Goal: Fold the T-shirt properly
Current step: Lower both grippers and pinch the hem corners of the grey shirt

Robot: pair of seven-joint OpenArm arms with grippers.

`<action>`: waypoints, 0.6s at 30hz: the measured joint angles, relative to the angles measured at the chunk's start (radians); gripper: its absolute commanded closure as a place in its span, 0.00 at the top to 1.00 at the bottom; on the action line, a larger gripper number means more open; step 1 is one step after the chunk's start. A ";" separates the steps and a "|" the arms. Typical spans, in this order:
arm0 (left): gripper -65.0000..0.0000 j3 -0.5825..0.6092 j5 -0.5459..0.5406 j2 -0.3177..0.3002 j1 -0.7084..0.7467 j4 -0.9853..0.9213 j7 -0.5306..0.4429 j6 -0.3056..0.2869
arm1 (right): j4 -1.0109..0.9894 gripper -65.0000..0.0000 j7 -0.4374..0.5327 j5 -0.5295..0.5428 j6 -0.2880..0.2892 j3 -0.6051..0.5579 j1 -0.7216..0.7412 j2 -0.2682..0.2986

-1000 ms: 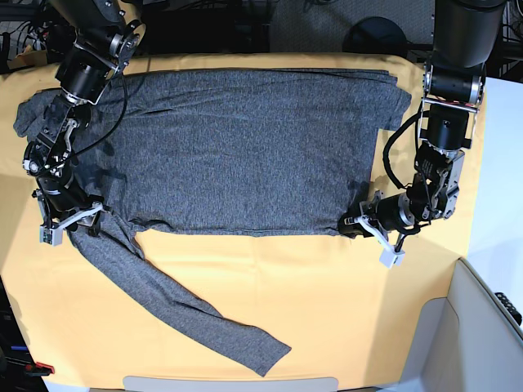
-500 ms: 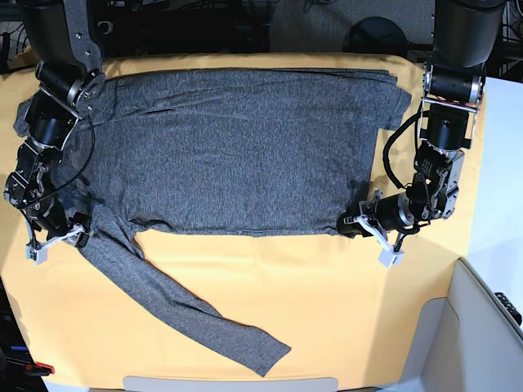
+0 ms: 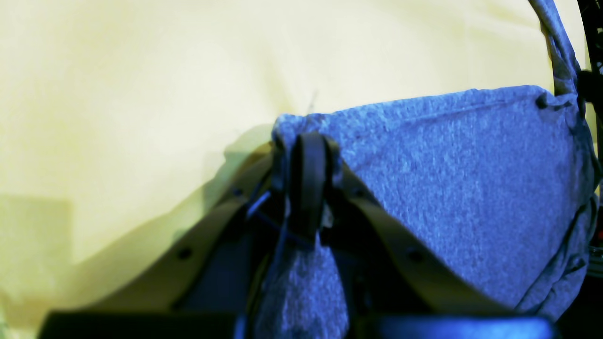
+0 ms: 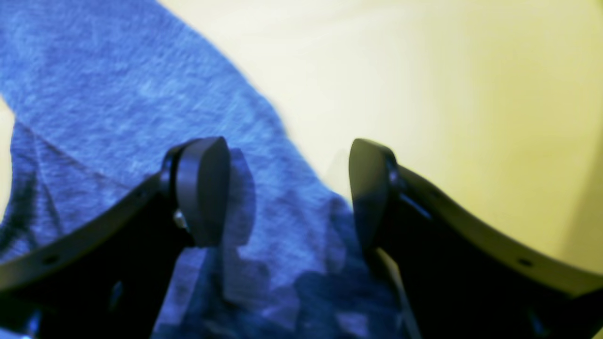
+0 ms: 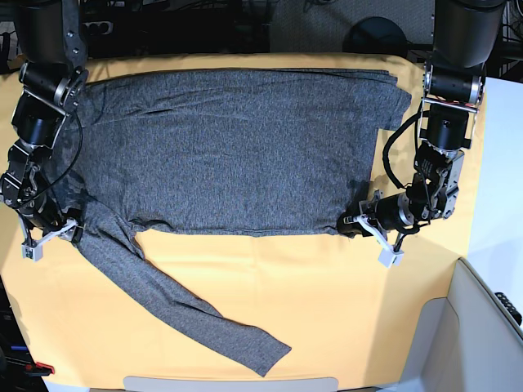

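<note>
The heather-grey T-shirt (image 5: 237, 147) lies spread flat on the yellow table cloth (image 5: 327, 310). One long sleeve (image 5: 180, 310) runs diagonally toward the front edge. At the shirt's lower right corner, my left gripper (image 5: 350, 224) is shut on the fabric. The left wrist view shows its fingertips (image 3: 307, 155) pinching a bunched corner of the T-shirt (image 3: 447, 188). My right gripper (image 5: 59, 238) is at the shirt's left side, where the sleeve begins. In the right wrist view it (image 4: 287, 188) is open and hovers over the edge of the T-shirt (image 4: 132, 94), holding nothing.
The yellow table cloth (image 3: 141, 94) covers the whole table. A white and grey housing (image 5: 490, 327) stands at the front right corner. Dark equipment and cables sit behind the back edge. The sleeve cuff (image 5: 265, 355) lies near the table's front edge.
My right arm has swung out to the left and its jaws have opened wider, above the fabric by the sleeve. The left arm has not moved.
</note>
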 measured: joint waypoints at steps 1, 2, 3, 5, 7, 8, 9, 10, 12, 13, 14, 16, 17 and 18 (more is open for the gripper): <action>0.00 0.000 0.000 0.000 0.000 0.000 0.000 0.000 | -0.002 0.61 0.004 0.000 -0.004 0.000 0.000 0.001; 0.00 0.000 0.000 0.000 0.000 0.000 0.000 0.000 | -0.007 0.61 0.013 0.000 -0.004 0.001 -0.002 0.000; 0.00 0.000 0.000 0.000 0.000 0.000 0.000 0.000 | -0.009 0.61 0.021 0.000 -0.004 0.001 -0.005 -0.001; 0.00 0.000 0.000 0.000 0.000 0.000 0.000 0.000 | -0.008 0.61 0.033 0.037 -0.006 0.001 -0.015 -0.004; 0.00 0.000 0.000 0.000 0.000 0.000 0.000 0.000 | -0.007 0.59 0.042 0.071 -0.007 0.001 -0.026 -0.005; 0.00 0.000 0.000 0.000 0.000 0.000 0.000 0.000 | -0.006 0.54 0.047 0.087 -0.007 0.002 -0.031 -0.005; 0.00 0.000 0.000 0.000 0.000 0.000 0.000 0.000 | -0.006 0.49 0.050 0.086 -0.007 0.002 -0.035 -0.006; 0.00 0.000 0.000 0.000 0.000 0.000 0.000 0.000 | -0.006 0.41 0.052 0.086 -0.007 0.002 -0.036 -0.006; 0.00 0.000 0.000 0.000 0.000 0.000 0.000 0.000 | -0.006 0.25 0.048 0.083 -0.007 0.002 -0.037 -0.010; 0.00 0.000 0.000 0.000 0.000 0.000 0.000 0.000 | -0.006 0.16 0.050 0.084 -0.010 0.002 -0.037 -0.016; 0.00 0.000 0.000 0.000 0.000 0.000 0.000 0.000 | -0.006 0.09 0.051 0.084 -0.011 0.002 -0.040 -0.020; 0.00 0.000 -0.001 0.000 0.006 0.000 -0.007 0.000 | -0.006 0.00 0.056 0.088 -0.011 0.002 -0.040 -0.031; 0.00 0.000 -0.009 0.000 0.009 0.000 -0.008 0.000 | -0.005 0.00 0.056 0.087 -0.011 0.002 -0.040 -0.034; 0.00 -0.002 -0.008 0.000 0.012 0.000 -0.008 -0.003 | -0.005 0.00 0.055 0.087 -0.010 -0.002 -0.040 -0.035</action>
